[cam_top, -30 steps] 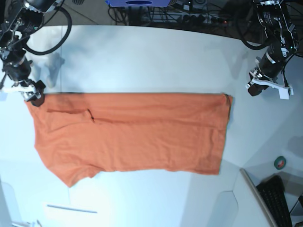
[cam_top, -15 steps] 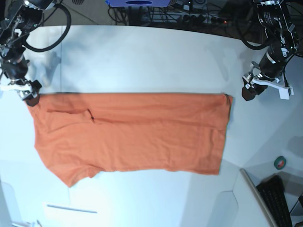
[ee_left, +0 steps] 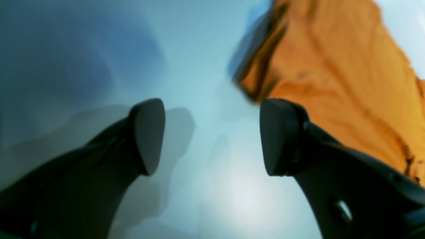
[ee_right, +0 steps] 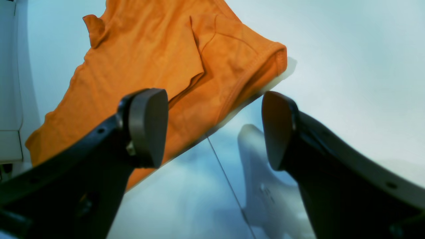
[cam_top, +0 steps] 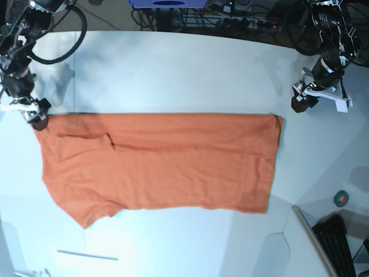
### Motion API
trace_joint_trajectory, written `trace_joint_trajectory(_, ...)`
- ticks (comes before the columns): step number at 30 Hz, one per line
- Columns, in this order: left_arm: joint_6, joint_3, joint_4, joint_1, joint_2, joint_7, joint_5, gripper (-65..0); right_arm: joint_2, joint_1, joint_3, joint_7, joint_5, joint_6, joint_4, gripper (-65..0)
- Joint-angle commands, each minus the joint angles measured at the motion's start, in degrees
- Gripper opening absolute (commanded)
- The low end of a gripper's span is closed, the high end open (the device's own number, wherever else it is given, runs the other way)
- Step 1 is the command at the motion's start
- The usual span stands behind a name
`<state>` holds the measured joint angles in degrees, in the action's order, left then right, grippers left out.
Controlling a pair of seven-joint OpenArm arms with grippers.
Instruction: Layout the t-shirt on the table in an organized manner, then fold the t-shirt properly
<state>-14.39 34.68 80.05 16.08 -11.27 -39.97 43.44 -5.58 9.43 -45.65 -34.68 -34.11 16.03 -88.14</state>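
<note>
The orange t-shirt (cam_top: 155, 161) lies flat on the white table (cam_top: 184, 69), folded lengthwise, with a sleeve pointing to the front left. My left gripper (cam_top: 300, 105) is open and empty, hovering just right of the shirt's far right corner; the left wrist view shows its fingers (ee_left: 147, 136) apart over bare table, beside that corner (ee_left: 332, 66). My right gripper (cam_top: 37, 118) is open and empty at the shirt's far left corner; the right wrist view shows the folded sleeve and hem (ee_right: 166, 66) just past its fingertips (ee_right: 147, 127).
A green tape roll (cam_top: 341, 198) and a black keyboard (cam_top: 337, 242) sit at the front right, on the tabletop. A thin white strip (cam_top: 86, 254) lies at the front left. A dark seam (ee_right: 225, 179) crosses the table. Cables hang behind the far edge.
My left gripper has moved a little left and toward the far side, closer to the shirt's far right corner. My right gripper shifted slightly left. The shirt has not moved.
</note>
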Motion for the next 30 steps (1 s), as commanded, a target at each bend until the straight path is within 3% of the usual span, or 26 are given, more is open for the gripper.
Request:
trace_joint_trajectory(1, -0.4, 0.3, 0.9, -0.4, -0.9, 1.0, 0.9, -22.2, 0.5, -0.4, -0.1, 1.1, -0.8, 0.5, -1.0, -23.3)
trace_joint_trajectory(30, -0.4, 0.3, 0.9, -0.5, -1.0, 1.0, 0.7, -21.6, 0.5, -0.5, -0.1, 1.1, -0.9, 0.5, 1.4, -23.3)
